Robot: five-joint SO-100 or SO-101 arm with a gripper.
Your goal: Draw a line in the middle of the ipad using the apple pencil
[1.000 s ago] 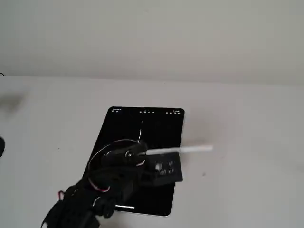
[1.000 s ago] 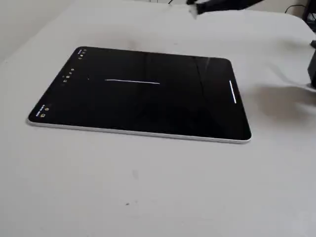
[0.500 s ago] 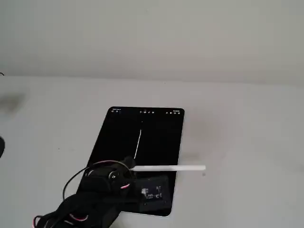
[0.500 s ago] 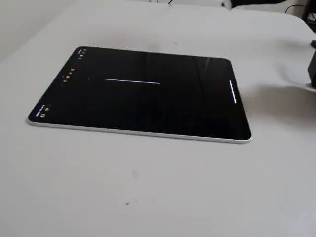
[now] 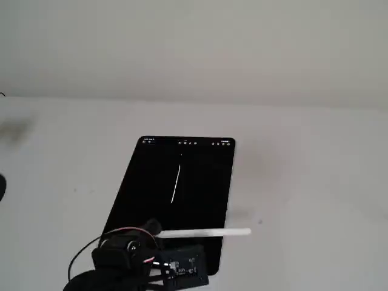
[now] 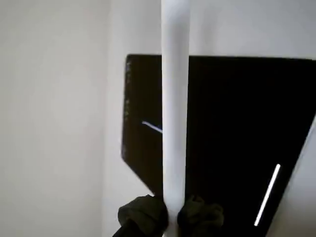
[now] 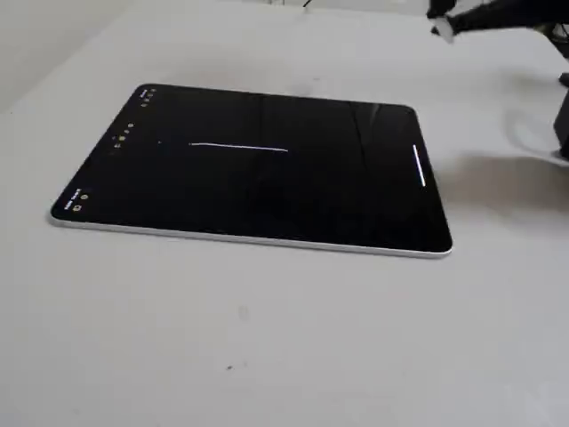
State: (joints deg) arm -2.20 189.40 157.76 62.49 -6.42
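The ipad (image 5: 194, 170) lies flat on the white table, its black screen lit. The line (image 5: 176, 182) is a thin pale stroke in the upper middle of the screen, and it also shows in the other fixed view as the line (image 7: 238, 148). My gripper (image 5: 154, 231) is shut on the apple pencil (image 5: 206, 232), a white stick held level over the tablet's near end and pointing right. In the wrist view the apple pencil (image 6: 175, 98) runs up between the dark fingers (image 6: 143, 217), lifted off the ipad (image 6: 237, 123).
The arm's black body and cables (image 5: 115, 267) fill the near left corner. A pale home bar (image 7: 419, 166) glows by the tablet's short edge. The white table (image 5: 303, 182) spreads on all sides, with a plain wall behind. A dark object (image 7: 562, 124) sits at the left edge.
The arm has drawn back toward the near edge, carrying the pencil from over the screen's middle to its near end. The line and the tablet are unchanged.
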